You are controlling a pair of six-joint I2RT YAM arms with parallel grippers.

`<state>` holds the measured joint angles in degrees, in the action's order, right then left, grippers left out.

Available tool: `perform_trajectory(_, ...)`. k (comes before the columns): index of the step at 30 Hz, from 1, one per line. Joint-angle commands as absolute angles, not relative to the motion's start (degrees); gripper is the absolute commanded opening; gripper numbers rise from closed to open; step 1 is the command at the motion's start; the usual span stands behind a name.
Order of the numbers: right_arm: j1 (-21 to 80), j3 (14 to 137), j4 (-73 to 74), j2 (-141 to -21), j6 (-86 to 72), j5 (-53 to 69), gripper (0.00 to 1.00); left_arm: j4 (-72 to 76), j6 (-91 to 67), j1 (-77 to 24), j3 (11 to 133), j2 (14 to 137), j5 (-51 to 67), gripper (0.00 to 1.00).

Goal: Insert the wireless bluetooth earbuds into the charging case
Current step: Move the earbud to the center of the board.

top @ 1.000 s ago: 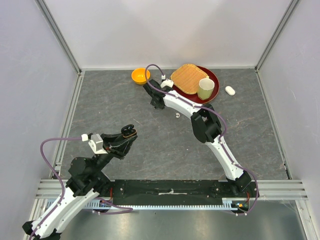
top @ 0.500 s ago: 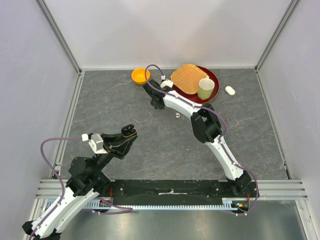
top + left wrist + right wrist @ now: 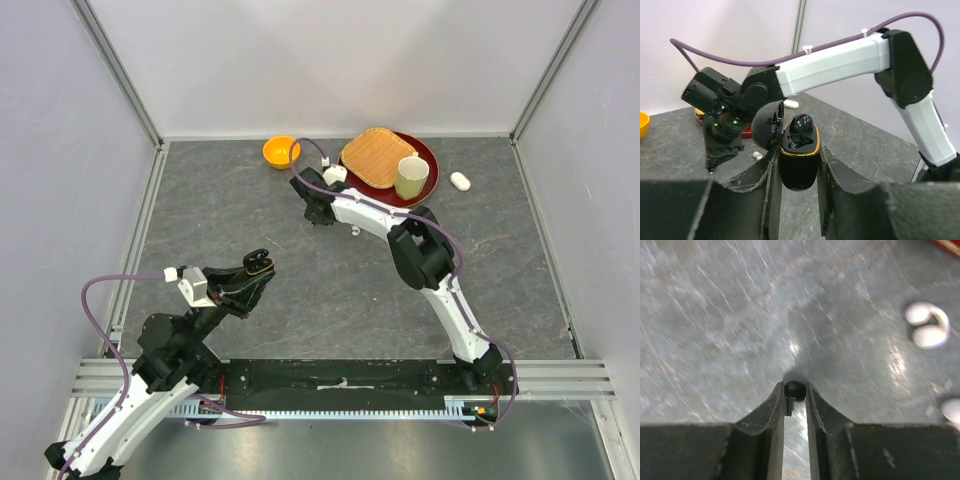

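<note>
1. Top external view: your left fingers [image 3: 774,167] are clamped on the lower body of the open charging case [image 3: 799,160], holding it upright above the near-left counter [image 3: 220,220]. The shell looks hard and glossy, so it is probably light, stiff and slippery. Keep the hold on its flat sides, below the gold rim and clear of the hinged lid.
2. One seated black bud [image 3: 801,122] fills a well of the case. The well beside it appears to be vacant.
3. Your right fingers [image 3: 781,396], nearly closed, pinch the second black earbud [image 3: 794,389] at their very tips, low over the counter just beside the red tray [image 3: 430,158]. You cannot tell whether the earbud touches the surface. It is tiny, smooth and rounded, and likely to squirt out under a hard squeeze, so grip gently across its body.
4. The white earbuds [image 3: 926,330] lie loose on the counter near the right fingers.
5. Since a second ago, the right arm has drawn back from the orange bowl [image 3: 281,151], and its elbow has swung right. The left arm and the case have not moved.
</note>
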<state>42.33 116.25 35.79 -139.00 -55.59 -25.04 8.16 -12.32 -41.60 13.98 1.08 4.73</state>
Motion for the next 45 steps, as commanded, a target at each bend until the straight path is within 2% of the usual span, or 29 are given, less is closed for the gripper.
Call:
perform_trajectory(1, 43.94, 102.68, 36.49, -132.22, -47.13, -22.33, 0.14, 8.26, -10.99, -41.66, 15.03, 0.88, 3.78, 0.02)
perform_trajectory(6, 45.87, 82.41, 29.99, -120.96, -43.07, -23.12, 0.15, 7.56, -10.55, -41.75, 15.21, 0.44, 3.08, 0.02)
perform_trajectory(12, 47.02, 63.33, 27.34, -107.07, -40.51, -20.57, 0.19, 6.94, -10.72, -41.75, 15.38, 0.44, 2.81, 0.02)
perform_trajectory(17, 48.51, 53.45, 25.05, -97.04, -40.78, -18.72, 0.22, 6.77, -10.55, -41.75, 15.38, 0.44, 2.64, 0.02)
perform_trajectory(18, 49.30, 51.70, 25.05, -94.94, -40.96, -19.07, 0.25, 6.77, -10.46, -41.75, 15.38, 0.44, 2.46, 0.02)
perform_trajectory(31, 49.92, 50.45, 25.48, -95.18, -43.76, -19.07, 0.45, 6.50, -10.28, -41.75, 15.73, 2.64, 2.90, 0.02)
perform_trajectory(45, 51.15, 52.56, 32.17, -101.95, -60.73, -19.60, 0.42, 6.59, -10.28, -41.75, 16.08, 4.66, 3.69, 0.02)
